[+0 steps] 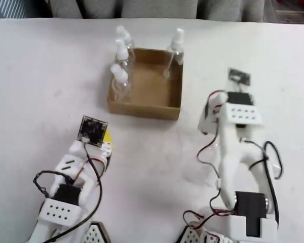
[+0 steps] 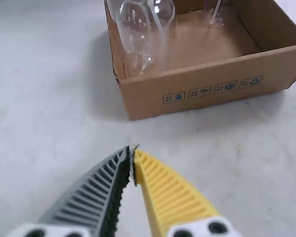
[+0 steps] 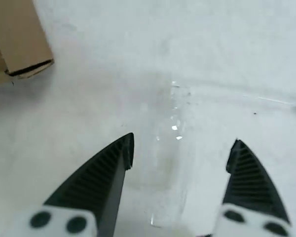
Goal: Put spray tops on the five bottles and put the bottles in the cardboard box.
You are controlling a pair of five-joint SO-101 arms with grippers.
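Note:
The cardboard box (image 1: 164, 104) stands in the middle of the table with several clear bottles upright in it, each with a white spray top: three along one side (image 1: 120, 77) and one in the far corner (image 1: 174, 48). Another clear bottle (image 3: 168, 168), with no top visible, lies on the table between the fingers of my right gripper (image 3: 182, 140), which is open around it. My left gripper (image 2: 132, 152) is shut on nothing, low over the table, a short way in front of the box (image 2: 212, 84). The bottles (image 2: 134, 29) stand along the box's left wall and in its far right corner.
A corner of the box (image 3: 19, 44) lies off to one side of the right gripper. The right arm (image 1: 235, 114) stands beside the box and the left arm (image 1: 73, 172) at the near left. Open white tabletop (image 1: 45, 76) surrounds the box.

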